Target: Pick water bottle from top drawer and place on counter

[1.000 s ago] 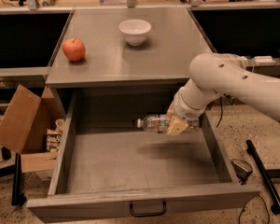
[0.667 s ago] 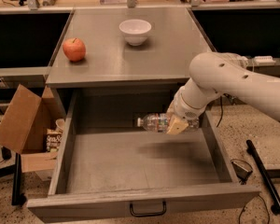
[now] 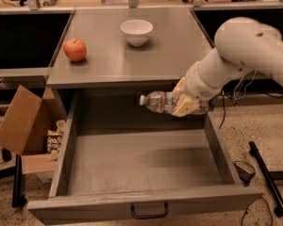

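The water bottle (image 3: 156,102) is clear with a white cap pointing left. It lies sideways in the air above the back of the open top drawer (image 3: 137,166), just below the counter's front edge. My gripper (image 3: 183,103) is shut on the bottle's right half, with tan fingers (image 3: 185,108) around it. The white arm reaches in from the right. The grey counter (image 3: 132,55) lies behind and above. The drawer is pulled out fully; its bottom is bare and its black handle (image 3: 149,212) faces the camera.
A red apple (image 3: 75,50) sits on the counter's left side. A white bowl (image 3: 137,32) sits at the counter's back middle. An open cardboard box (image 3: 26,126) stands on the floor to the drawer's left. A black rod (image 3: 269,180) lies on the floor at the right.
The gripper has lifted the bottle straight up, closer to the counter's front edge. The arm has risen with it.
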